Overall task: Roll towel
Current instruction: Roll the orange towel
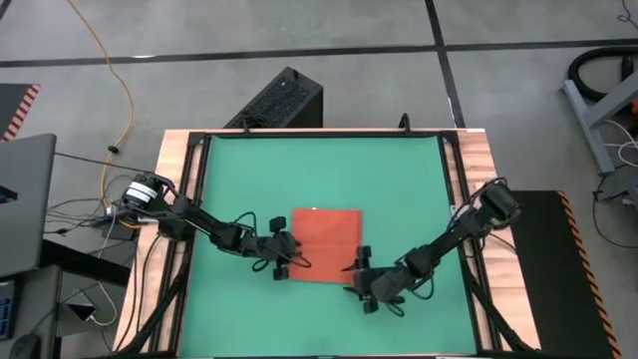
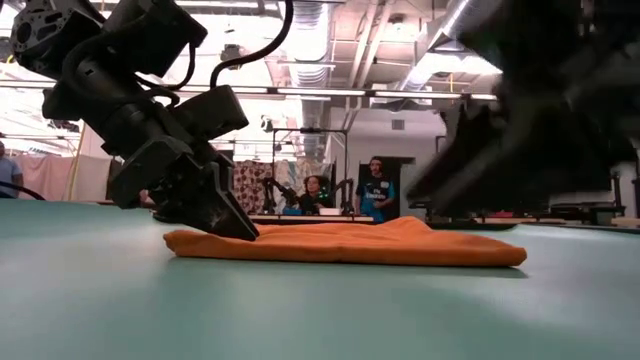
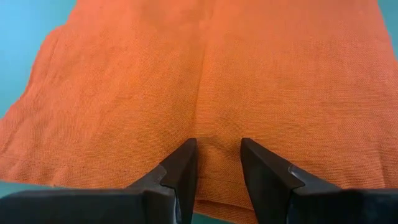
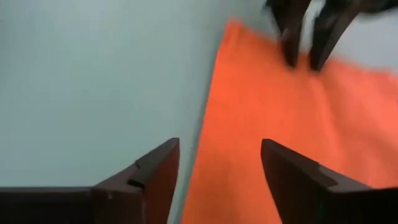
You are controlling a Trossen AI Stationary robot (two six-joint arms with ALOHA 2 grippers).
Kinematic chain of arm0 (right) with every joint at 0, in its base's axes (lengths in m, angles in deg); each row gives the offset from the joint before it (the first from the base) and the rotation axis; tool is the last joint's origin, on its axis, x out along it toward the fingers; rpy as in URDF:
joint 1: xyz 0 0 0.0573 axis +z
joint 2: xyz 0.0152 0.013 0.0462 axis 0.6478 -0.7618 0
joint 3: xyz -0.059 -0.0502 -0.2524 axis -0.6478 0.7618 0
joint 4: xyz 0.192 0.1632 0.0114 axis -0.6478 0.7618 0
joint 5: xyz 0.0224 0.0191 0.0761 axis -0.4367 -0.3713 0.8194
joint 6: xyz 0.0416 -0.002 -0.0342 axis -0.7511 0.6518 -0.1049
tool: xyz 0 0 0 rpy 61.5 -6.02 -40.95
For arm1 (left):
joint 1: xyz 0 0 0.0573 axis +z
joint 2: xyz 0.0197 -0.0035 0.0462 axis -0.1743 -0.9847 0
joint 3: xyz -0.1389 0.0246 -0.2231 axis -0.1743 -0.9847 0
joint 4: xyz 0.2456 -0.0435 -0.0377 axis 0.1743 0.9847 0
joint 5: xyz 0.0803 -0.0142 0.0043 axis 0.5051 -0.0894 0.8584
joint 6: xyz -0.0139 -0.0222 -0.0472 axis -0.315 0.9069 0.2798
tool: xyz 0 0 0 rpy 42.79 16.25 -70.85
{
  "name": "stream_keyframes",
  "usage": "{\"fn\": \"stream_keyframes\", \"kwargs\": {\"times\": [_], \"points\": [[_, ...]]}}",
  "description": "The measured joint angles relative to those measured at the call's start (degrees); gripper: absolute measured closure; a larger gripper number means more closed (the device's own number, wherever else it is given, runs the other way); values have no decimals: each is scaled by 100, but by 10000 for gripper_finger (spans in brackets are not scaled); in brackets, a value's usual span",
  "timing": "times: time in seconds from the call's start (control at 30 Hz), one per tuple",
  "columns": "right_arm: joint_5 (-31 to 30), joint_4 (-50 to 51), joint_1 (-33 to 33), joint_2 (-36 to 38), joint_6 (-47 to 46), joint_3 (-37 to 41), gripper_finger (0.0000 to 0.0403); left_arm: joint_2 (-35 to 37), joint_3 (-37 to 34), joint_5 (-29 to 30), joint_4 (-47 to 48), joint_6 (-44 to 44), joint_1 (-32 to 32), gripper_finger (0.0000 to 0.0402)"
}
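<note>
Left wrist view puts the left hand (image 3: 217, 163) low on the towel (image 3: 205, 87), fingers slightly apart, tips pressing its near edge; the right hand (image 4: 217, 165) hovers spread wide over the opposite edge; the folded towel lies flat on the green tabletop (image 1: 259, 170).

Towel (image 1: 325, 245) flat mid-mat (image 1: 329, 170), L gripper (image 1: 289, 257) at its left edge, R gripper (image 1: 361, 269) off its near-right corner

The towel (image 1: 326, 242) is plain orange-red with a fine woven texture. It lies on a flat green worktop (image 1: 329, 170) edged in pale wood. Both hands are black.
</note>
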State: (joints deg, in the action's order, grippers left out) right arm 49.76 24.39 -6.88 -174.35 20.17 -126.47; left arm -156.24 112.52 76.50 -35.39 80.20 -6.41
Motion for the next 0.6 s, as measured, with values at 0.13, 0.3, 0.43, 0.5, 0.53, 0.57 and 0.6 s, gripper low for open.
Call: {"fn": "stream_keyframes", "kwargs": {"times": [0.13, 0.3, 0.43, 0.5, 0.53, 0.57, 0.6], "points": [[-17, 113, 90, -270, -630, -41, 145, 2, 4, -32, 160, 0, 0, 287], [-150, 741, 320, -274, -1566, -53, 155, 2, 4, -72, 282, 2, 0, 288], [-664, 1074, 578, -310, -1740, -57, 157, 2, 4, -74, 306, 24, 0, 288], [-944, 1137, 653, -398, -1738, -64, 157, 2, 4, -76, 306, 24, 0, 288], [-1103, 1192, 674, -464, -1740, -71, 157, 2, 4, -76, 304, 22, 0, 288], [-1258, 1208, 678, -547, -1755, -78, 157, 2, 4, -77, 304, 2, 0, 288], [-1332, 1208, 677, -637, -1760, -82, 157, 2, 4, -77, 304, -18, 0, 288]]}}
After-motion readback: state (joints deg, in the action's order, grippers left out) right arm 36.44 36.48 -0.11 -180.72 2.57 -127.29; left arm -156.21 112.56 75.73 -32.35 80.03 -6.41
